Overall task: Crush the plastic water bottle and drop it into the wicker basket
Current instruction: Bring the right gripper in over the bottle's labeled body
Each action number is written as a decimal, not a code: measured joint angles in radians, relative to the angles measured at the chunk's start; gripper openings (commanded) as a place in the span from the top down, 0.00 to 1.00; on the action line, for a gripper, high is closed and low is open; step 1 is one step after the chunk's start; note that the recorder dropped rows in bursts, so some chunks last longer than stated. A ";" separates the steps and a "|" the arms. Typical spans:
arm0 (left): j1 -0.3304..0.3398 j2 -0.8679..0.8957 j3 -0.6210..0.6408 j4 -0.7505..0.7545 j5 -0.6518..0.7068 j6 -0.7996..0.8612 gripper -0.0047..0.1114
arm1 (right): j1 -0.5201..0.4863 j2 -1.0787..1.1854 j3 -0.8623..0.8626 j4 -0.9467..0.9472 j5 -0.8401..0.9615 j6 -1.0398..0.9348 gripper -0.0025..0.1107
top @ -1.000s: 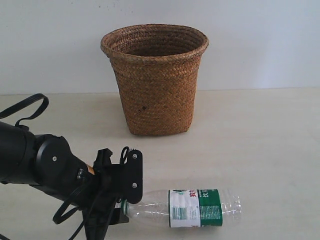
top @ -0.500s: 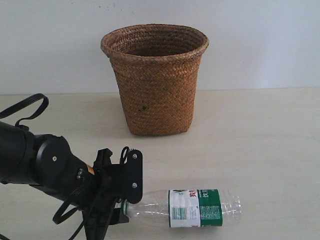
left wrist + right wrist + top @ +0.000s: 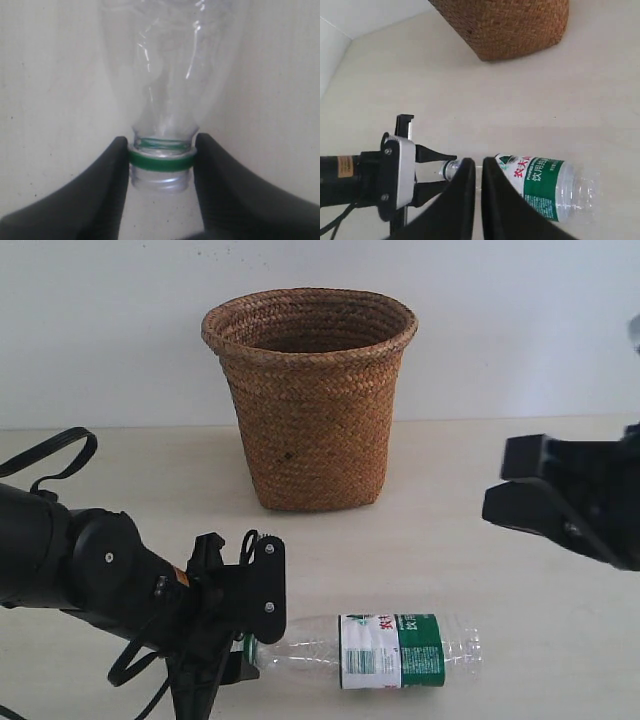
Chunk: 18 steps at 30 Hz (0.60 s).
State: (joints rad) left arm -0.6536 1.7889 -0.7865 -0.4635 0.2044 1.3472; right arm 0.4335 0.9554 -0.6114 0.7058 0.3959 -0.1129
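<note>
The plastic water bottle (image 3: 390, 650) (image 3: 540, 182) lies on its side on the table near the front, its green-and-white label facing up. My left gripper (image 3: 255, 640) (image 3: 161, 160) is shut on the bottle's neck (image 3: 161, 165), one finger on each side of the green ring. The clear body (image 3: 165, 75) stretches away from it. My right gripper (image 3: 497, 485) (image 3: 479, 165) hangs above the table at the right, apart from the bottle, its fingers nearly together with nothing between them. The wicker basket (image 3: 310, 410) (image 3: 510, 25) stands upright behind the bottle.
A pale wall rises behind the basket. The left arm's black body and looped cables (image 3: 60, 455) fill the front left corner. Bare tabletop (image 3: 480, 570) lies between basket, bottle and right gripper.
My right gripper has come into the exterior view from the right edge. The bottle has shifted slightly in the left gripper's hold. The left arm has barely moved.
</note>
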 measured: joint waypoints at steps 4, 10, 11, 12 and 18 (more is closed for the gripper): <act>0.000 0.000 0.000 0.000 0.000 0.000 0.92 | 0.004 0.162 -0.027 0.016 -0.023 -0.004 0.97; 0.000 0.000 0.000 0.000 0.000 0.000 0.92 | 0.009 0.344 -0.027 0.020 -0.026 -0.047 0.97; 0.000 0.000 0.000 0.000 0.000 0.000 0.92 | 0.017 0.362 -0.027 0.020 -0.032 -0.054 0.97; 0.000 0.000 0.000 0.000 0.000 0.000 0.92 | 0.029 0.383 -0.027 0.020 -0.042 -0.061 0.97; 0.000 0.000 0.000 0.000 0.000 0.000 0.92 | 0.139 0.479 -0.027 0.028 -0.117 -0.073 0.97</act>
State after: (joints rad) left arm -0.6536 1.7889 -0.7865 -0.4635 0.2044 1.3472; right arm 0.5724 1.4346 -0.6386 0.7339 0.2787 -0.1862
